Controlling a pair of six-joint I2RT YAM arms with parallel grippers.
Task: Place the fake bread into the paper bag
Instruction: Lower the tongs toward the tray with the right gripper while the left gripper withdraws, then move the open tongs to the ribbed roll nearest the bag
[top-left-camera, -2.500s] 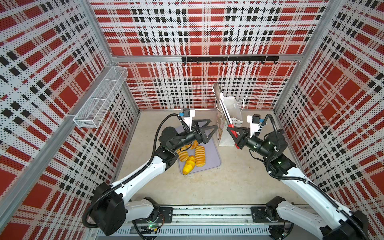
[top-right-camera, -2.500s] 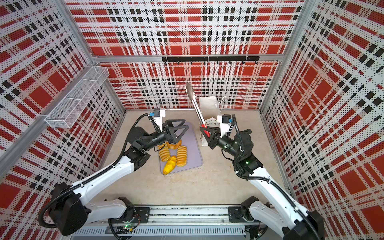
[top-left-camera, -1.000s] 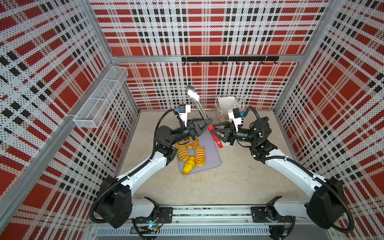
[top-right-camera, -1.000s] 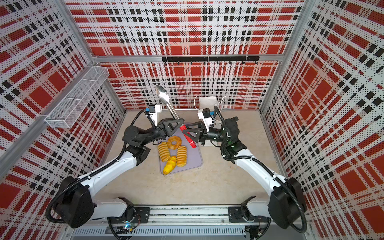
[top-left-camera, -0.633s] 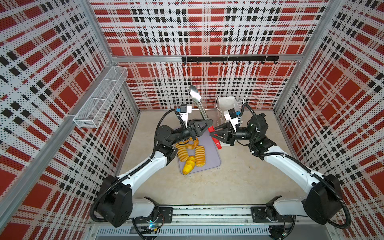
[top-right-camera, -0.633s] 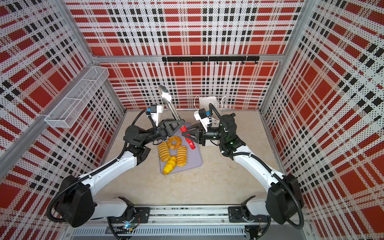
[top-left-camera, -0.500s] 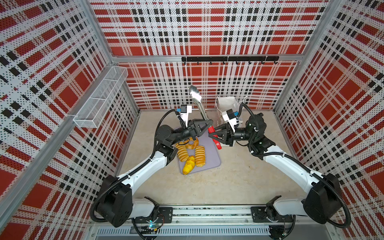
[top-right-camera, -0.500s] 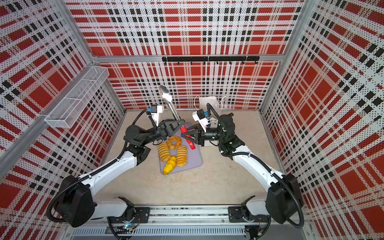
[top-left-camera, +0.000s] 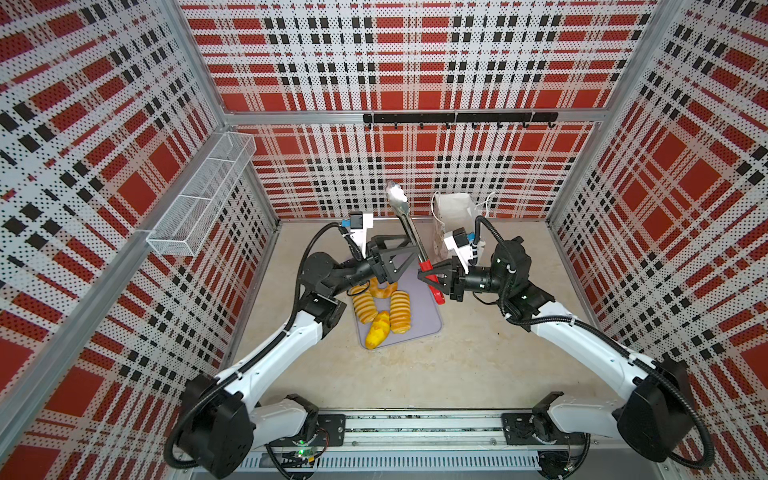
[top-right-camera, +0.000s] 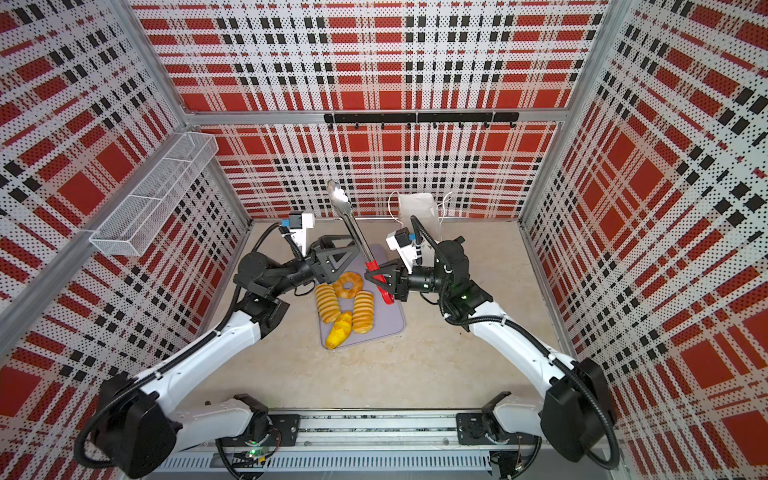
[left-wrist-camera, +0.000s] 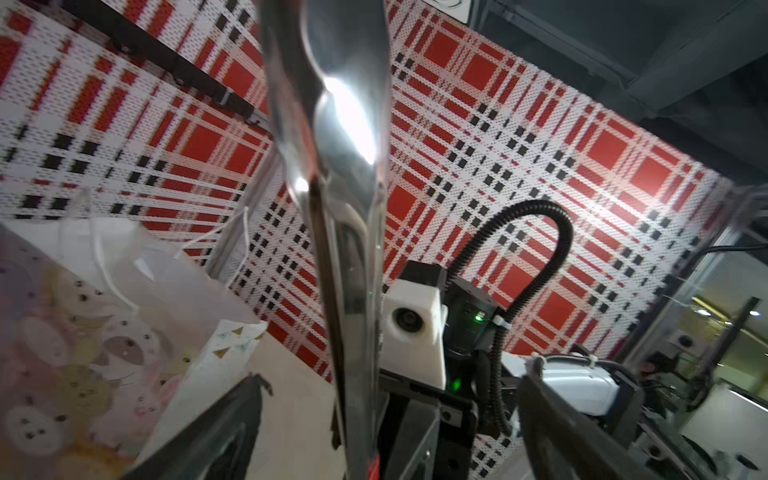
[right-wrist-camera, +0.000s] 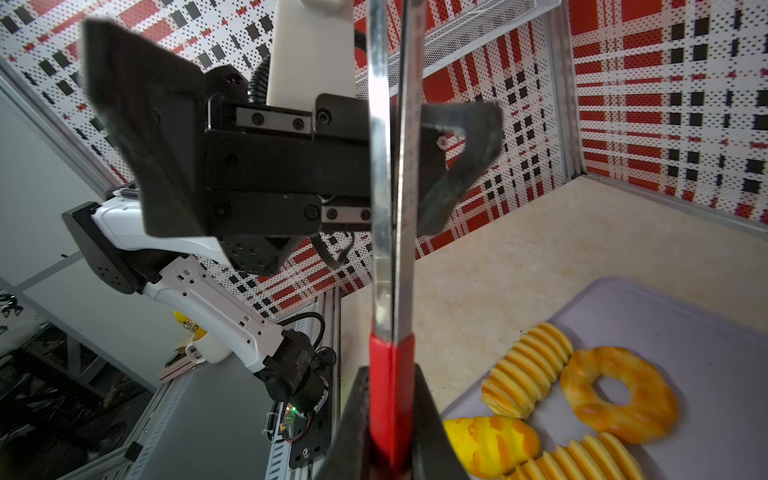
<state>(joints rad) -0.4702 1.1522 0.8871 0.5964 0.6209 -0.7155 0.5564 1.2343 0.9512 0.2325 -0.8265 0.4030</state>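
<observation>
Several pieces of fake bread lie on a lavender tray (top-left-camera: 424, 318): two ribbed loaves (top-left-camera: 364, 305), a ring doughnut (top-right-camera: 348, 284) and a yellow bun (top-left-camera: 377, 335). The white paper bag (top-left-camera: 453, 211) stands upright at the back, behind my right arm. Red-handled metal tongs (top-left-camera: 409, 228) stick up over the tray. My right gripper (top-left-camera: 428, 276) is shut on their red handle (right-wrist-camera: 390, 395). My left gripper (top-left-camera: 409, 257) is open, with one finger (left-wrist-camera: 216, 432) on each side of the metal shaft (left-wrist-camera: 345, 249), apart from it. The bread also shows in the right wrist view (right-wrist-camera: 619, 395).
A white wire basket (top-left-camera: 203, 195) hangs on the left wall. A black hook rail (top-left-camera: 457, 118) runs along the back wall. Plaid walls close in three sides. The arms' base rail (top-left-camera: 415, 428) lies along the front.
My left gripper has opened and let go of the tongs' shaft. My right gripper has closed on the red handle. The tongs stay almost where they were.
</observation>
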